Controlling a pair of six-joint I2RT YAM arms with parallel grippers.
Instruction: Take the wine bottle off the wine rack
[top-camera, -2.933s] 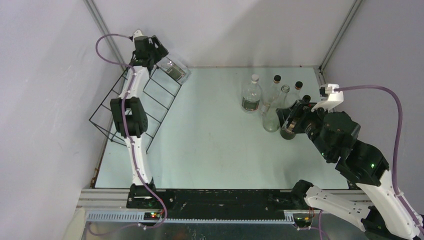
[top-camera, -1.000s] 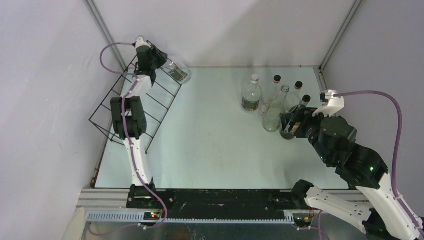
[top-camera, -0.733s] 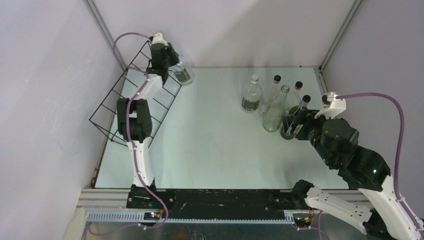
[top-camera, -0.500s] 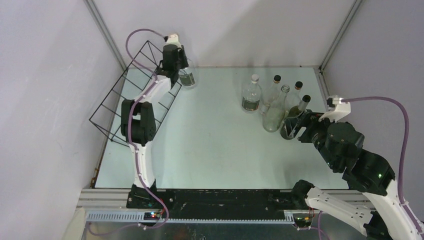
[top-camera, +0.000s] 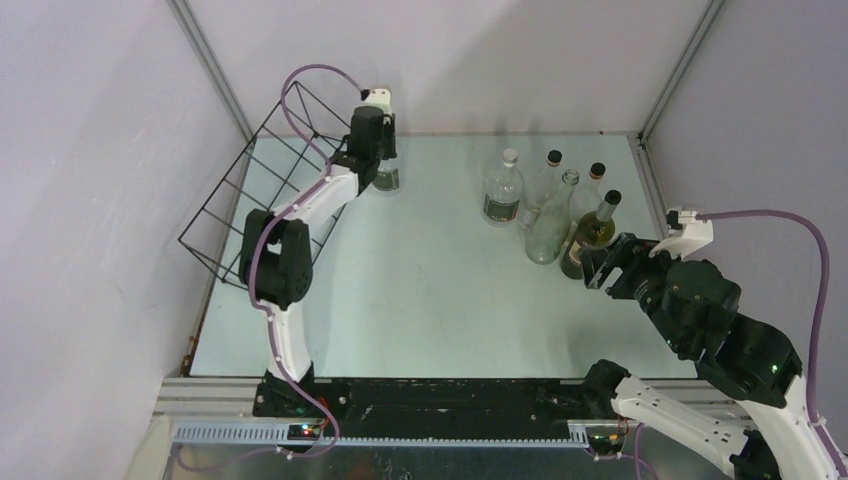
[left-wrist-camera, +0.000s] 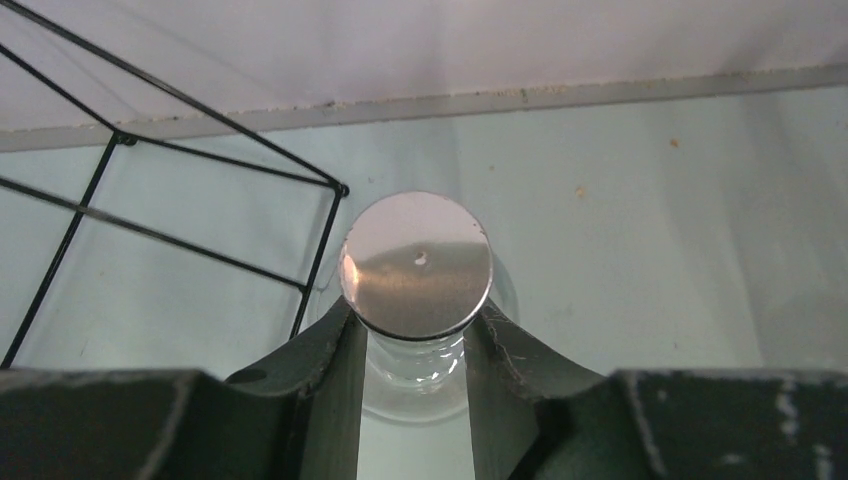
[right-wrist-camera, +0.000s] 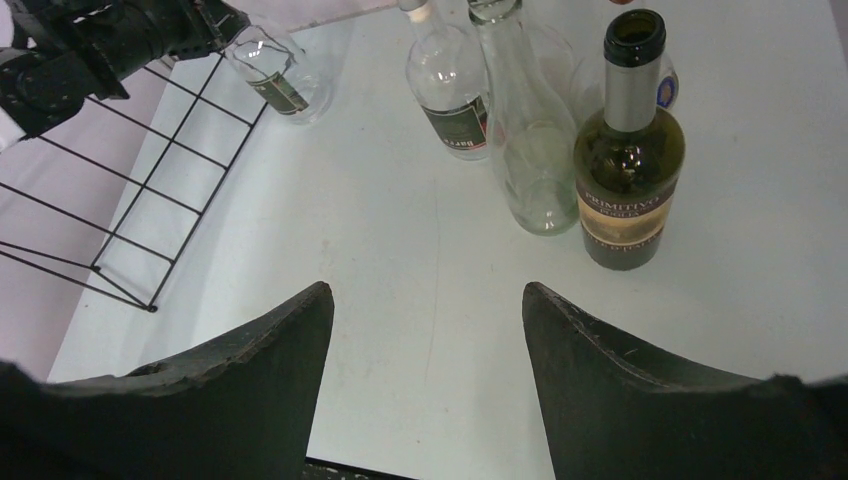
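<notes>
The wine bottle (top-camera: 387, 178) is clear glass with a silver cap (left-wrist-camera: 416, 262) and a dark label. It hangs roughly upright just past the right edge of the black wire wine rack (top-camera: 240, 200), outside its cells. My left gripper (top-camera: 383, 158) is shut on its neck from the side, and in the left wrist view the fingers (left-wrist-camera: 340, 350) clamp just under the cap. I cannot tell whether its base touches the table. My right gripper (right-wrist-camera: 428, 290) is open and holds nothing, a little short of a dark green bottle (right-wrist-camera: 625, 170).
Several bottles stand grouped at the back right: the dark green one (top-camera: 592, 235), a tall clear one (top-camera: 545, 235), a white-capped one (top-camera: 503, 190) and two behind. The rack's corner (left-wrist-camera: 340, 187) lies close to the held bottle. Walls enclose the table on three sides.
My left arm has drawn the clear bottle out of the rack, swung it right and turned it upright. My right gripper has backed away from the dark green bottle, which now stands free.
</notes>
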